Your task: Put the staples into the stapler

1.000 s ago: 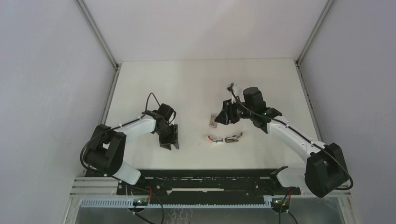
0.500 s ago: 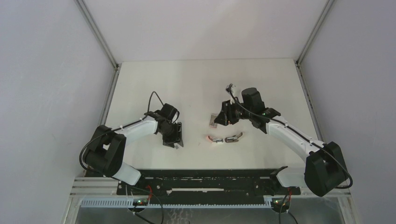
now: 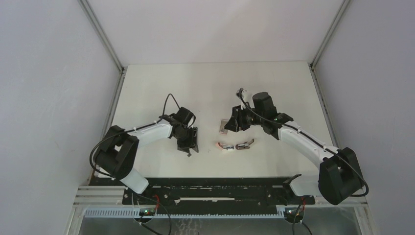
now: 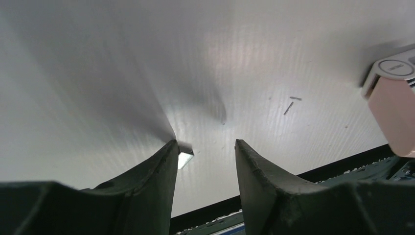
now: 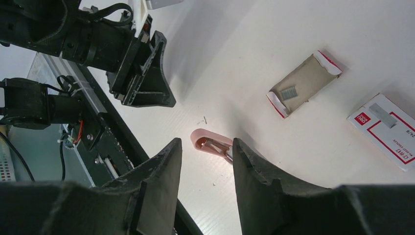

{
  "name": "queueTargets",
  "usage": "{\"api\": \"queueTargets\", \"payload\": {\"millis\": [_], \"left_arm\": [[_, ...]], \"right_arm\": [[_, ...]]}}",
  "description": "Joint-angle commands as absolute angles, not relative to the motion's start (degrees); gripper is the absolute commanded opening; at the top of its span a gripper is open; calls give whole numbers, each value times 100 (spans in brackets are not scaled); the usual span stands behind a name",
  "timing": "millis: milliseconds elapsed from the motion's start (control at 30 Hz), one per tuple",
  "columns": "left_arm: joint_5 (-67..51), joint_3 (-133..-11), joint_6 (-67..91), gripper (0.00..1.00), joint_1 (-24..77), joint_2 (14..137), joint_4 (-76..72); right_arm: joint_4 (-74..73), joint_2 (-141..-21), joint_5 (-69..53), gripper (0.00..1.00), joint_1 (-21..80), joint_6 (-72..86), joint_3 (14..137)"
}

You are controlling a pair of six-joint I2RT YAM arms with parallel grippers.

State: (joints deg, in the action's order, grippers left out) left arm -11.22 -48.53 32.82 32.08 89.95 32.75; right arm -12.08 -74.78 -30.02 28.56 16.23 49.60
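Note:
The pink-and-white stapler (image 3: pixel 224 145) lies open on the table, its metal channel showing in the right wrist view (image 5: pixel 213 142). Its pink end also shows in the left wrist view (image 4: pixel 397 115). The staples' beige inner tray (image 5: pixel 303 84) holds a short staple strip (image 5: pixel 288 92). The white red-printed box (image 5: pixel 391 131) lies beside it with another strip (image 5: pixel 382 115) on top. My left gripper (image 3: pixel 191 148) is open and empty, low over the table left of the stapler (image 4: pixel 205 147). My right gripper (image 3: pixel 234 122) is open and empty, hovering above the stapler (image 5: pixel 206 141).
A dark grey-brown tool (image 3: pixel 244 144) lies just right of the stapler. A loose staple (image 4: pixel 289 105) lies on the table ahead of the left fingers. A small bright piece (image 4: pixel 185 159) sits by the left fingertip. The table's black front rail (image 3: pixel 215 183) runs close by.
My left gripper has moved right across the table, towards the stapler. My right gripper has stayed almost still above the box and stapler.

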Motion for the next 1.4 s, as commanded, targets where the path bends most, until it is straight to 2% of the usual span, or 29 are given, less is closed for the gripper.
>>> {"api": "queueTargets", "payload": {"millis": [0,367,767,1367], "left_arm": [[-1071,-5226,3158,51,3438,9295,3071],[-39,-5203,2285,54,3782,8918,3604],[-135,-5040,1445,55,4193,8801,3303],[240,-4752,1831,51,4527,8766,3418]], "right_arm": [[-1045,-7497,-2945,42,2887,1534,4950],[-994,-7580,-3012,42,2907,1547,4950],[-976,-7600,-3029,42,2944,1547,4953],[-997,-7552,-3015,42,2987,1556,4953]]}}
